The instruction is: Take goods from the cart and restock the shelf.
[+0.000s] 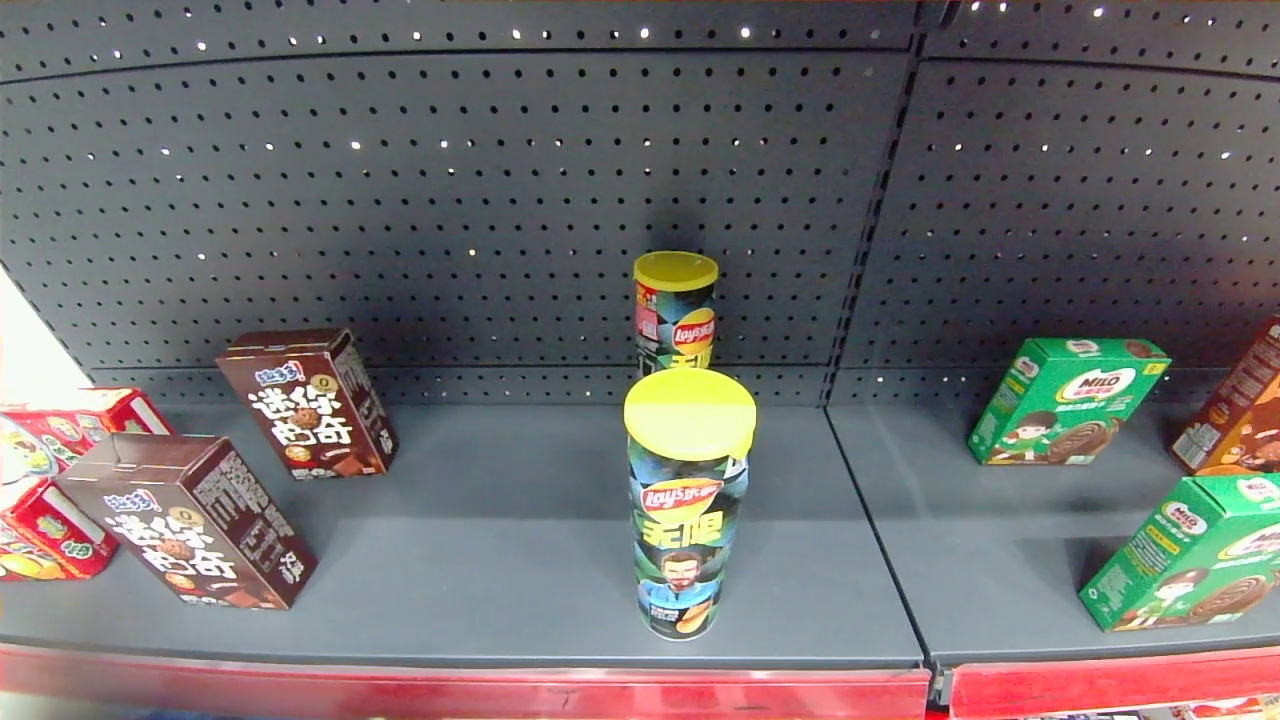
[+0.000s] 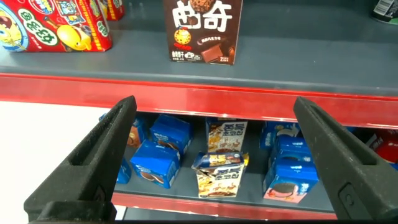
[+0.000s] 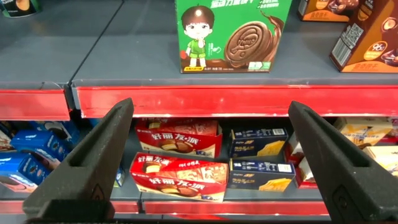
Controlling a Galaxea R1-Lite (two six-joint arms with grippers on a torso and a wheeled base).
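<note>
Left hand (image 2: pixel 214 107) hangs open and empty, its fingers spread wide before the red front edge of the long dark grey metal shelf (image 1: pixel 480 560). Right hand (image 3: pixel 209 106) is open too, holding nothing, further along that red edge. Behind the shelf rises a dark perforated back panel (image 1: pixel 450 200). At the shelf's right end stand two green cardboard boxes (image 1: pixel 1065 400), one nearer the front than the other. At the left stand two dark brown cardboard boxes (image 1: pixel 190 520), just beside some red snack boxes (image 1: pixel 50 525). Between the two groups, two tall chip tubes with yellow lids (image 1: pixel 685 520) stand upright, one directly behind the other. The front tube is close to the shelf's edge and the rear one is near the panel.
</note>
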